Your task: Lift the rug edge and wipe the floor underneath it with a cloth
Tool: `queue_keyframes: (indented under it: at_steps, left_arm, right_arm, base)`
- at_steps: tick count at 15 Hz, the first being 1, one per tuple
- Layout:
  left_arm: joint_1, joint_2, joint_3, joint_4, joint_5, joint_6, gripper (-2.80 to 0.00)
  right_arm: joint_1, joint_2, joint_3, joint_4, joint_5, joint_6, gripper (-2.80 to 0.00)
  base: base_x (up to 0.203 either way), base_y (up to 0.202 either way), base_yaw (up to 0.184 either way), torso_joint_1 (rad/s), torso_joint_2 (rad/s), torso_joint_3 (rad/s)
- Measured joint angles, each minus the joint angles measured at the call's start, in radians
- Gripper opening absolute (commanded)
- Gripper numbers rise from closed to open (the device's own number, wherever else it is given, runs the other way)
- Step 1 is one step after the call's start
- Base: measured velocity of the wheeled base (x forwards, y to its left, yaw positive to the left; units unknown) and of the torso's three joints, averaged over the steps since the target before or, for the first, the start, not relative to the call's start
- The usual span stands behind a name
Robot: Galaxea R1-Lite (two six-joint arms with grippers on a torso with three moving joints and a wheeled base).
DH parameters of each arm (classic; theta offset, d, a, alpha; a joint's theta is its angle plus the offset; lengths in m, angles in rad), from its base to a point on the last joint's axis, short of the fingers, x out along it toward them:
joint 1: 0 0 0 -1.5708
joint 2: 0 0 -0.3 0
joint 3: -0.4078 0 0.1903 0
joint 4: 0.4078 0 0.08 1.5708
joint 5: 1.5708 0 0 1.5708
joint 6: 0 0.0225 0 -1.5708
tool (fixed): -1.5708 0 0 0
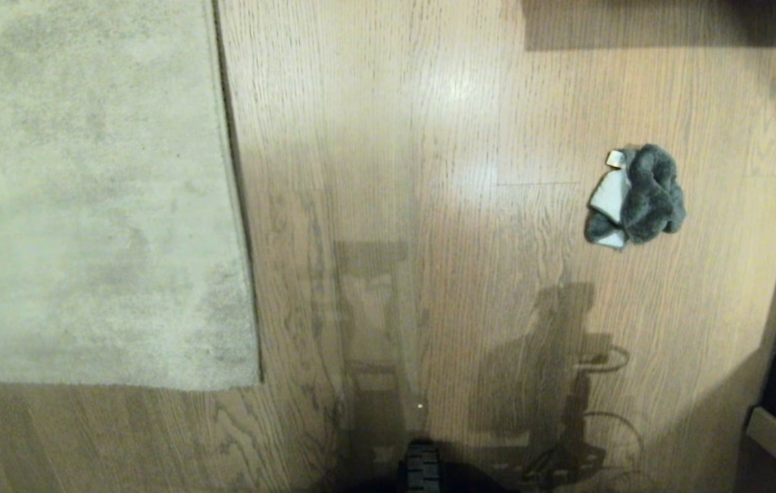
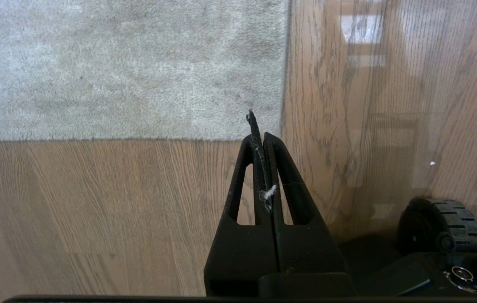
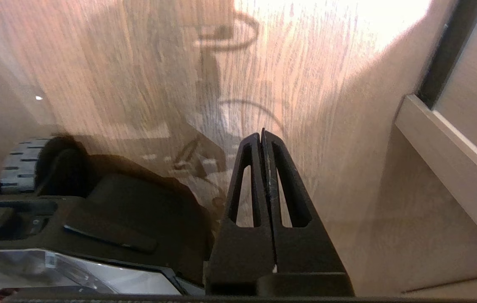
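Wood floor (image 1: 394, 137) was partly covered by a rug (image 1: 86, 205); the cloth (image 1: 636, 196) lay apart; left gripper (image 2: 260, 136) and right gripper (image 3: 261, 136) were closed, empty.

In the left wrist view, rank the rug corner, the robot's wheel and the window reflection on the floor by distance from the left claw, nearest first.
1. Rug corner, lying just beyond the shut left claw tips.
2. Robot's wheel, off to one side, back by the claw's base.
3. Window reflection, farthest out on the wood floor.
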Motion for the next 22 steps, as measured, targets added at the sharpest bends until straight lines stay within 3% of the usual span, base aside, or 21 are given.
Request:
queue_keyframes:
  at_steps: [4, 11, 22]
  left_arm:
    - [0.0, 0.0, 0.0, 0.0, 0.0, 0.0, -2.8]
    - [0.0, 0.0, 0.0, 0.0, 0.0, 0.0, -2.8]
    - [0.0, 0.0, 0.0, -0.001, 0.0, -0.004, -2.8]
  right_arm:
    - [0.045, -0.036, 0.0, 0.0, 0.0, 0.0, -2.8]
    - [0.052, -0.24, 0.0, 0.001, 0.001, 0.002, -2.8]
    - [0.052, -0.269, 0.0, 0.0, 0.001, 0.002, -2.8]
  base:
    - [0.0, 0.0, 0.0, 0.0, 0.0, 0.0]
    - [0.0, 0.0, 0.0, 0.0, 0.0, 0.0]
    - [0.0, 0.0, 0.0, 0.0, 0.0, 0.0]
